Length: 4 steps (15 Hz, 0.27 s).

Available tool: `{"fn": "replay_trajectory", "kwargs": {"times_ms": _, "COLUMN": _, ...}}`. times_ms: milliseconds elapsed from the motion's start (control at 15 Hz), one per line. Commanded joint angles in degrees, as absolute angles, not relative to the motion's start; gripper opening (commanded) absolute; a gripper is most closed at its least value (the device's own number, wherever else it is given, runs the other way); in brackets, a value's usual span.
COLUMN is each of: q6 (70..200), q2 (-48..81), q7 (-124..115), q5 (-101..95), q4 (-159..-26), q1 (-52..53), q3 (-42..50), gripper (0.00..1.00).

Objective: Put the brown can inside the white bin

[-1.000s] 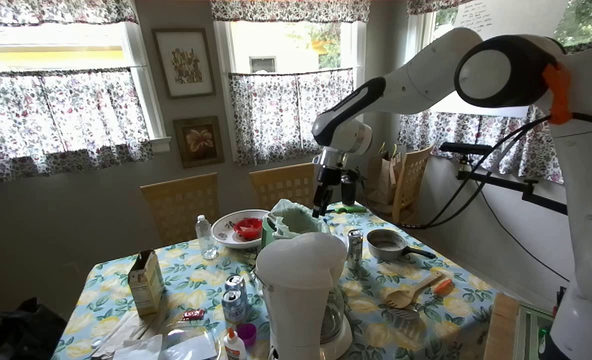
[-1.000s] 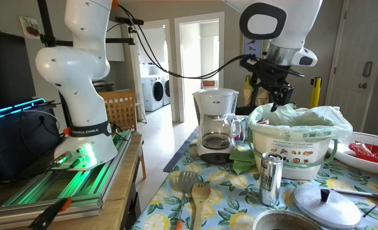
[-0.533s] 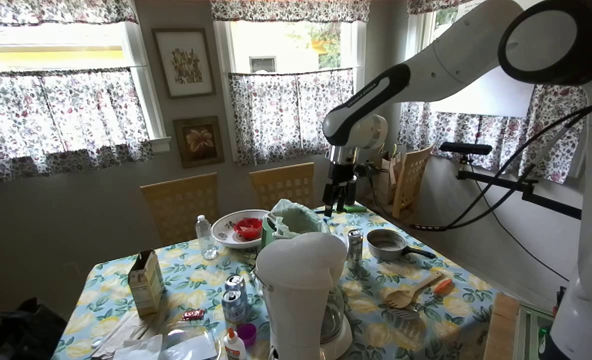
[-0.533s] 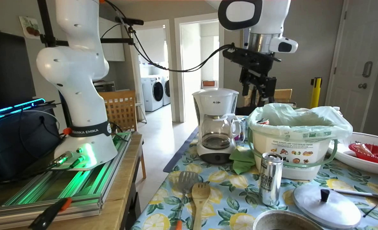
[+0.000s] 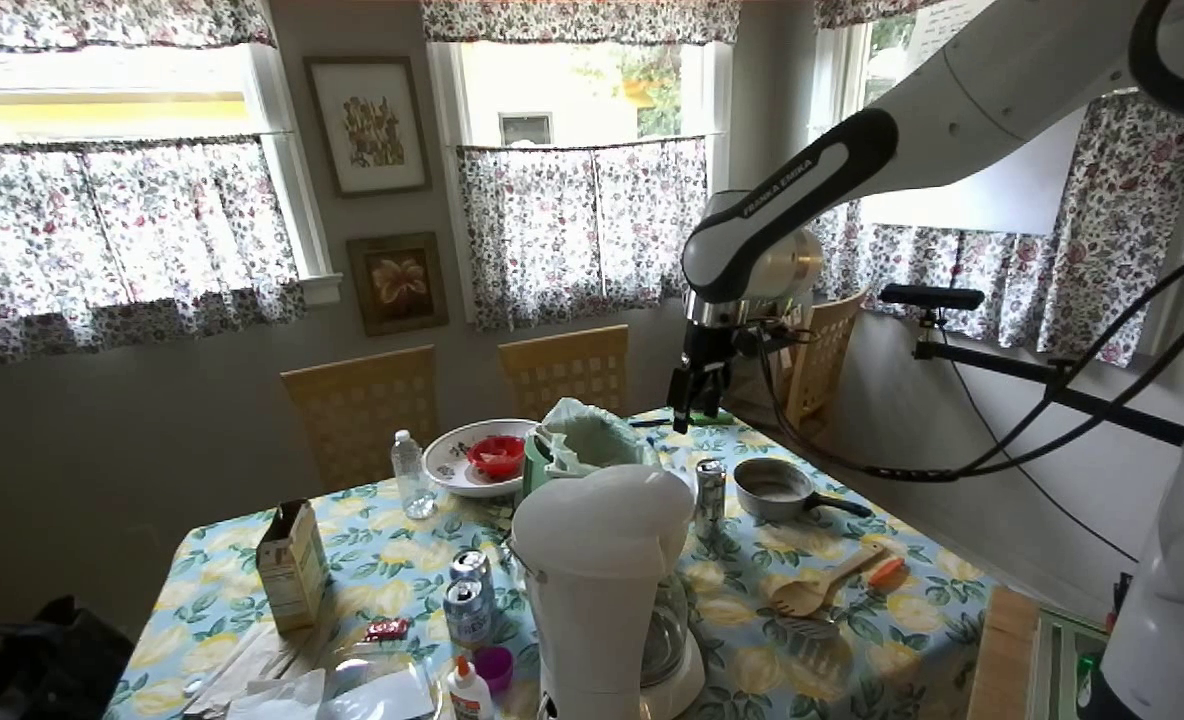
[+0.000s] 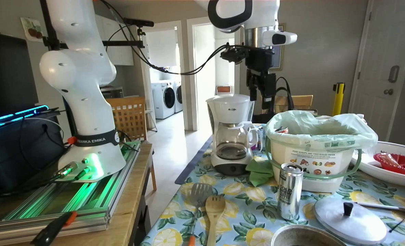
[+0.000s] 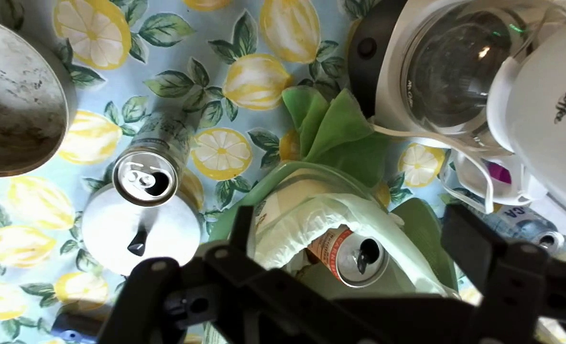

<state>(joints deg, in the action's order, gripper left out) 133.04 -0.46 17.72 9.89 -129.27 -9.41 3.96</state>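
Pincer: mine's spread wide, near the bin!
White bin: orange-brown can inside!
Wrist view: its opened top, clear; in an exterior view, just a red patch.

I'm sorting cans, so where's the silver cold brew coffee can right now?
In an exterior view, the cold brew coffee can stands upright right of centre, just in front of the white bin and left of the silver lid.
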Motion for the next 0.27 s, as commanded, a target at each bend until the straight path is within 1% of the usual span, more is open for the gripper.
{"fn": "replay_trajectory", "kwargs": {"times_ms": 0, "q6": 138.67, "q2": -6.90, "q7": 14.02, "q5": 6.21, "q4": -136.80, "q1": -8.31, "q3": 4.93, "gripper": 1.00}}
{"fn": "replay_trajectory", "kwargs": {"times_ms": 200, "q6": 140.40, "q2": -9.07, "q7": 11.83, "q5": 3.98, "q4": -139.33, "q1": -8.45, "q3": 4.99, "gripper": 1.00}}
